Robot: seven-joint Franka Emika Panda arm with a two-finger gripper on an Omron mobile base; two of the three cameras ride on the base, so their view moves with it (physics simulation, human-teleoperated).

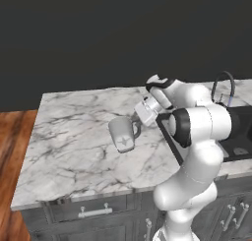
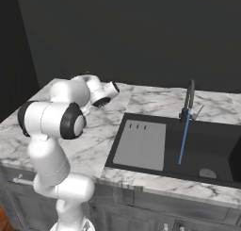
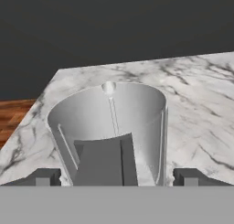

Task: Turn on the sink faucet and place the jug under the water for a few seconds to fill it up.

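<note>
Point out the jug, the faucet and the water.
jug (image 1: 122, 135): left base view, its side wall.
faucet (image 2: 190, 96): right base view, upright spout.
water (image 2: 183, 140): right base view, mid-stream.

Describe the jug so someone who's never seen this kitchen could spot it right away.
Start at the white marble counter, left of the black sink. The jug stands between the open gripper's fingertips: pale grey, tapered, with a dark loop handle and a star mark.
</note>
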